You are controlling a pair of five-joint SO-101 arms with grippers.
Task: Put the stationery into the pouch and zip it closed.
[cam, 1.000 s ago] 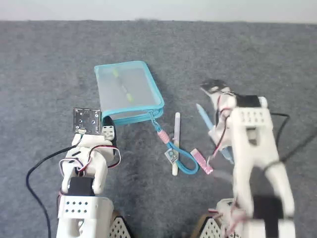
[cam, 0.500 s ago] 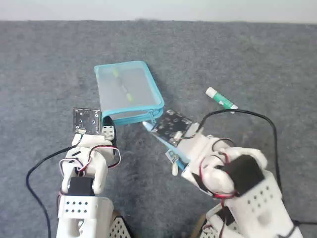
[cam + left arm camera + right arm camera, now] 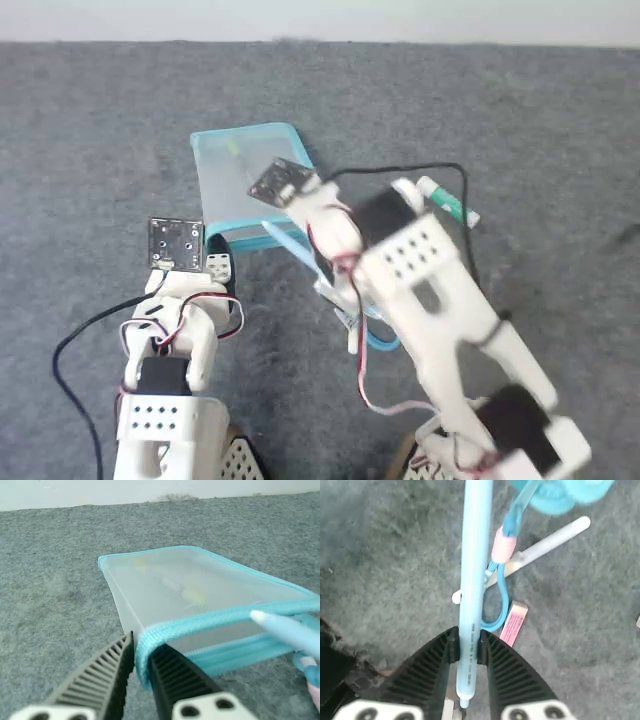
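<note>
- Our right claw (image 3: 468, 637) is clamped tight on a long pale blue plastic pen (image 3: 472, 570), whose barrel runs straight out ahead of the jaws.
- The flat translucent pouch with turquoise zip edging (image 3: 240, 175) lies on the grey worktop (image 3: 100, 120). The pen's tip is right at its open mouth and its long axis aims inward, so this arm is the nearer.
- Our left claw (image 3: 142, 647) pinches the pouch's upper lip at a corner.
- The print on the pen barrel is too small to read.

Bright, soft light spreads evenly over the tabletop (image 3: 90, 110). A faint shadow lies just beside the pouch (image 3: 190, 590).
</note>
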